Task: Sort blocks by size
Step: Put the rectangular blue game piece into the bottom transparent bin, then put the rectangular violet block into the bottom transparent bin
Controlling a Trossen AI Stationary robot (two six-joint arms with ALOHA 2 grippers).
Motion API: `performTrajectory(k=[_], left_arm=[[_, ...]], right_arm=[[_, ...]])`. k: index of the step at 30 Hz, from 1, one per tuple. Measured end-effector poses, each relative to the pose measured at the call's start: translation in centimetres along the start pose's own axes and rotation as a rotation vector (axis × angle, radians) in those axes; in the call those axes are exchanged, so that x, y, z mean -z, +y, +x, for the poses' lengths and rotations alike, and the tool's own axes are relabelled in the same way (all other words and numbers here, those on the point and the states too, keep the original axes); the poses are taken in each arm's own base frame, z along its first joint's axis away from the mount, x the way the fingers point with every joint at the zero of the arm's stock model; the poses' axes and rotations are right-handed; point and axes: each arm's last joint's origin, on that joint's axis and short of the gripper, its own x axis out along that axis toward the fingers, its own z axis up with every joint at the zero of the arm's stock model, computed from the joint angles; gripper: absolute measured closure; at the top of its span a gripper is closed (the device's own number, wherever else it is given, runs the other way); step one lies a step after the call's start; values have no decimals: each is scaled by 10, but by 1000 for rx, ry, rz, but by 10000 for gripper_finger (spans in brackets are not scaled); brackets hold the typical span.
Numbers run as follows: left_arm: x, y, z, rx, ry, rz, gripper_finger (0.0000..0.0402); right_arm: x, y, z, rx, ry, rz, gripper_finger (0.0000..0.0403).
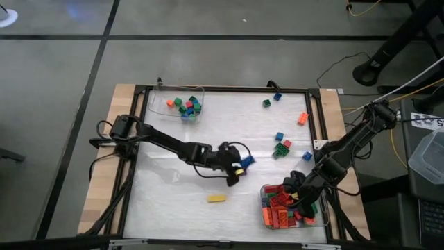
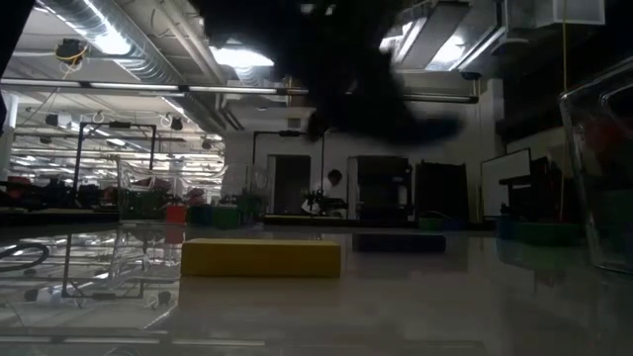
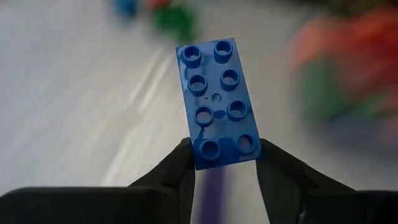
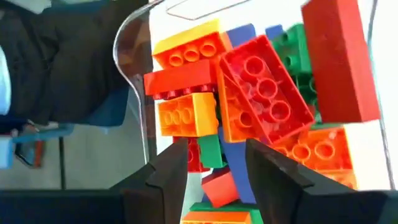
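My left gripper (image 1: 239,167) is at the table's middle, shut on a long blue brick (image 3: 217,102) with two rows of studs. A long yellow brick (image 1: 216,198) lies flat on the table nearer the near edge; it also shows in the low view (image 2: 260,257). My right gripper (image 1: 300,203) is open over the clear tray (image 1: 267,219) at the near right, its fingers (image 4: 171,174) just above the pile of long red, orange, green and blue bricks (image 4: 261,93). Whether they touch a brick, I cannot tell. My left gripper pinches the blue brick between its two fingers by the two long sides at the end nearest the gripper (image 3: 205,155). The brick sticks out forward in line with the fingers, its studded face toward the wrist camera. It is held above the table.
A second clear tray (image 1: 186,106) at the far left holds several short blocks. Loose blocks lie at the far right: green (image 1: 266,103), blue (image 1: 277,96), orange (image 1: 302,118), and a small cluster (image 1: 282,146). A black frame (image 1: 229,89) borders the white mat.
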Motion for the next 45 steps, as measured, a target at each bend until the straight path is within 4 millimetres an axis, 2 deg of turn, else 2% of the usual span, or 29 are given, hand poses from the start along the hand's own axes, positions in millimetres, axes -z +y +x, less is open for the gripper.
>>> performTrajectory(k=[4,7,12,15,18,24,31,34,38,45], left_arm=[[-18,-22,-2,234,-196,-35,279],[-14,-38,1,335,-273,-52,279],[4,-61,13,430,-354,-71,279],[11,-73,26,465,-375,-90,263],[10,-83,40,476,-397,-87,251],[8,-98,59,490,-417,-36,254],[15,-106,60,473,-340,68,240],[15,-106,60,468,-348,97,237],[14,-106,60,467,-355,108,236],[14,-105,60,464,-354,110,236]], right_arm=[[-2,1,0,-3,-26,-108,244],[-4,4,-3,15,-61,-179,244],[-15,14,-16,52,-167,-342,244],[-23,22,-27,104,-264,-444,244],[-30,28,-37,188,-367,-512,244],[-38,32,-48,302,-495,-520,244],[-37,32,-48,288,-484,-524,244],[-39,32,-47,335,-514,-516,244],[-44,33,-31,407,-550,-506,244],[-44,35,-4,357,-414,-541,244]])
